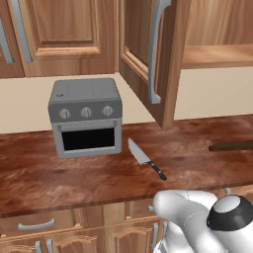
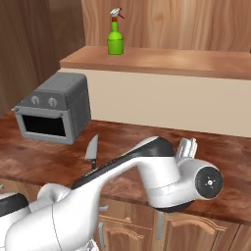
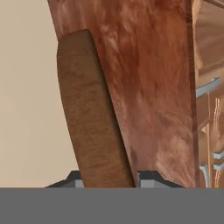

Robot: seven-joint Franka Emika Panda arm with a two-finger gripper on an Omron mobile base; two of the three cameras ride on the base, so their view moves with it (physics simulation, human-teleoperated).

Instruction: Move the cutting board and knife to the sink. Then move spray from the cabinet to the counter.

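The cutting board (image 3: 89, 113), a dark-brown oblong, runs up the hand view over the counter (image 3: 148, 87). Its near end sits between my gripper's (image 3: 109, 180) two fingertips, which press on both sides, so the gripper is shut on it. From the left base view the cutting board (image 1: 232, 146) is a thin dark strip at the right edge. The knife (image 1: 143, 157) lies on the counter (image 1: 74, 173) to the right of the toaster oven, blade pointing back; it is also the knife (image 2: 91, 151) beside my arm. The green spray (image 2: 115, 37) stands upright on the open cabinet's shelf (image 2: 162, 61).
A grey toaster oven (image 1: 86, 117) stands at the back left of the counter. The cabinet door (image 1: 148, 54) hangs open over the counter with its long bar handle. Lower cabinet fronts with curved handles (image 1: 37, 225) run under the counter's front edge.
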